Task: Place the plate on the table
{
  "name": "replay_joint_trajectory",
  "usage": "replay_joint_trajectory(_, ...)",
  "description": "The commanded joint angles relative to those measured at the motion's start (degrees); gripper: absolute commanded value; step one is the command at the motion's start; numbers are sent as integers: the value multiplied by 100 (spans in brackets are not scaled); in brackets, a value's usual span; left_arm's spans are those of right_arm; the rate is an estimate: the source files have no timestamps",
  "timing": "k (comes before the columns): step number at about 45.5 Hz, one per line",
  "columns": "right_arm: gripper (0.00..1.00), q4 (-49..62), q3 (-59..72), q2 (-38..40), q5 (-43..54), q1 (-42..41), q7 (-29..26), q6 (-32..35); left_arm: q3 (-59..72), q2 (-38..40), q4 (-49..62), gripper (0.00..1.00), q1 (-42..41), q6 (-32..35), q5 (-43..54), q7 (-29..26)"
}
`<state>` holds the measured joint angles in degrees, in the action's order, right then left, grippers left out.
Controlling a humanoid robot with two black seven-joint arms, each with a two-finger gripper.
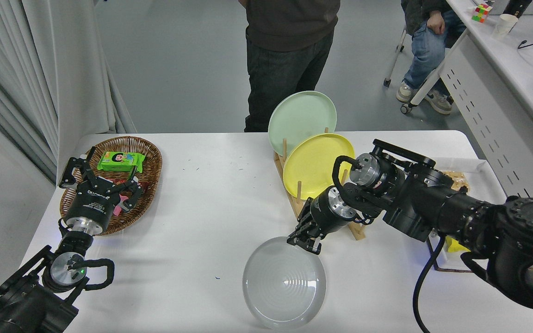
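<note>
The plate [284,283] lies near the table's [211,194] near edge, with the right gripper [304,242] pinching its far rim. I'd say it should release only once the plate sits flat, then back straight off. Left gripper [102,185] is parked, spread, over the basket [151,159].

Glossy grey plate [284,282] on matt white table [201,208] — woven wicker basket [148,178].

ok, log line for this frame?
phase: placing | right hand: at far rim of grey plate | plate: on table | left hand: parked over basket
</note>
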<state>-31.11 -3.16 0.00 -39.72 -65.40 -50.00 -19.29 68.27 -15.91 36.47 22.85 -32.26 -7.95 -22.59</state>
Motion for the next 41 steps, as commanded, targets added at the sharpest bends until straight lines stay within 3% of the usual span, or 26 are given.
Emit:
replay_joint_trajectory(1,0,-9,0,0,-10,18,0,30,2,0,0,98,0,0,4,0)
replay_joint_trajectory(41,0,17,-35,0,8,9,0,101,2,0,0,98,0,0,4,0)
